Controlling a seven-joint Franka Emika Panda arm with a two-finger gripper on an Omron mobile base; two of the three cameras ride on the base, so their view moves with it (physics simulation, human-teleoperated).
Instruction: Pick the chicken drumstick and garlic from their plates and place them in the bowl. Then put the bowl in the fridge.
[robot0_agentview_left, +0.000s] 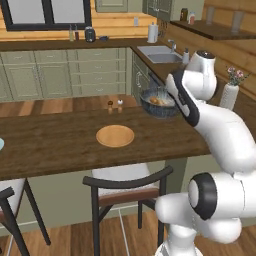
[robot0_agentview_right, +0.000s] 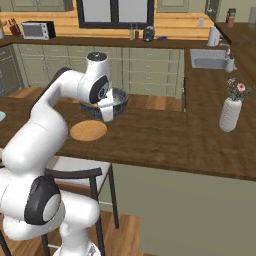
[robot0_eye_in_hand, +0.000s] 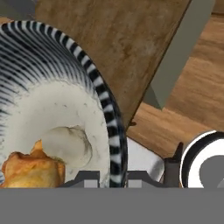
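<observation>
Nearest the base, a dark-framed chair (robot0_agentview_left: 127, 187) with a pale seat stands tucked under the front edge of the wooden counter (robot0_agentview_left: 60, 145). On the counter top the tan plate (robot0_agentview_left: 115, 135) lies flat and bare, near the front edge; the edge of the pale blue plate (robot0_agentview_left: 1, 144) shows at the far left of the left base view, well apart from the tan one. Beyond the tan plate, the gripper (robot0_eye_in_hand: 111, 177) is closed on the rim of the bowl (robot0_agentview_left: 159, 104), one fingertip inside and one outside the ribbed wall, as the hand view shows. The bowl is held off the counter, above its far right part, slightly tilted. Inside the bowl lie the chicken drumstick (robot0_eye_in_hand: 30, 168), golden-orange, and the garlic (robot0_eye_in_hand: 68, 144), a pale rounded lump touching the drumstick on its upper side in the hand view. Two small shakers (robot0_agentview_left: 115, 105) stand on the counter just left of the bowl in the left base view. A white vase (robot0_agentview_right: 230, 114) with pink flowers stands on the right arm of the counter, well apart from the bowl. Farther back, the sink (robot0_agentview_right: 210, 61) is set in the rear counter, and a toaster oven (robot0_agentview_right: 38, 30) stands at the far left of that counter to the left of the window (robot0_agentview_right: 116, 12).
</observation>
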